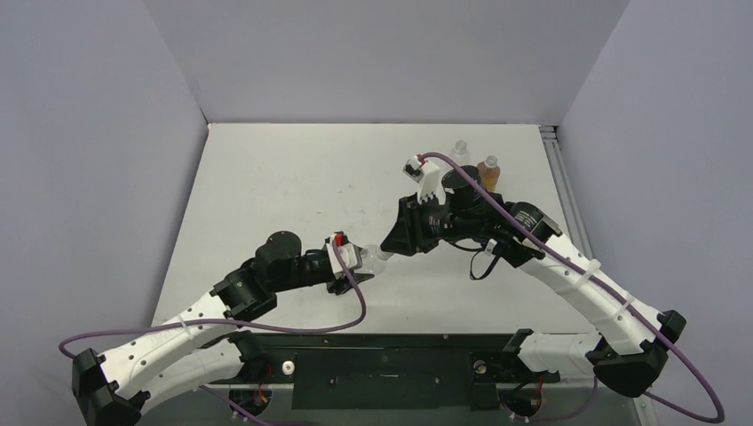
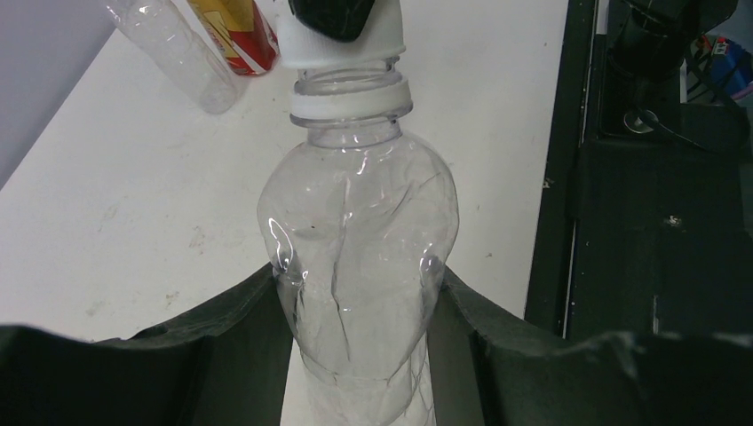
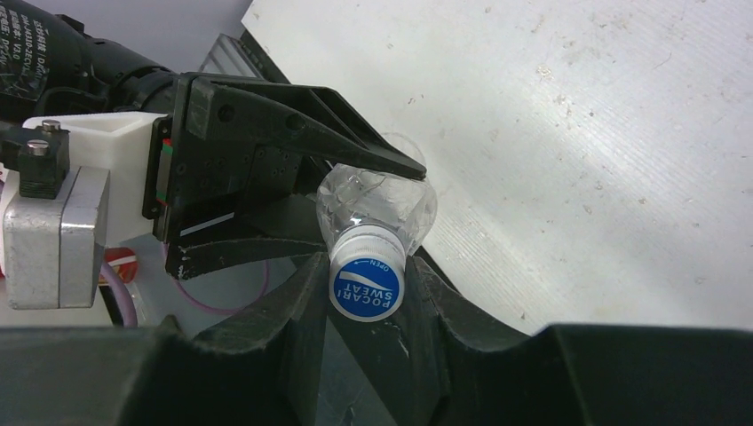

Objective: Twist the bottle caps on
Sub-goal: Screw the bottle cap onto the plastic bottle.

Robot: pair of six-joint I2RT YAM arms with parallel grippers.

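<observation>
Capping under way at the middle of the worktop (image 1: 266, 177), a little toward 6 o'clock in the top view: the left hand (image 1: 358, 264) is clamped round the belly of a crumpled clear bottle (image 2: 360, 231), holding it off the surface with its neck pointing toward 2 o'clock; the bottle looks empty; on its mouth sits the blue-and-white cap (image 3: 367, 282), pinched at both sides by the right hand (image 3: 367, 297), whose fingers are closed on it from the 1 o'clock side; in the left wrist view bare thread shows between the cap's white skirt and the neck ring, so the cap appears started but not yet home; the step in hand is judged to be the threading itself; the next move calls for the right hand to turn the cap tighter along the bottle's axis while the left keeps the thin, dented body from twisting or buckling; toward 1 o'clock, well apart, a second clear bottle (image 1: 460, 153) stands just beside an amber bottle (image 1: 488, 169); the first shows no contents, the second holds orange-brown liquid; whether either is capped cannot be told.
</observation>
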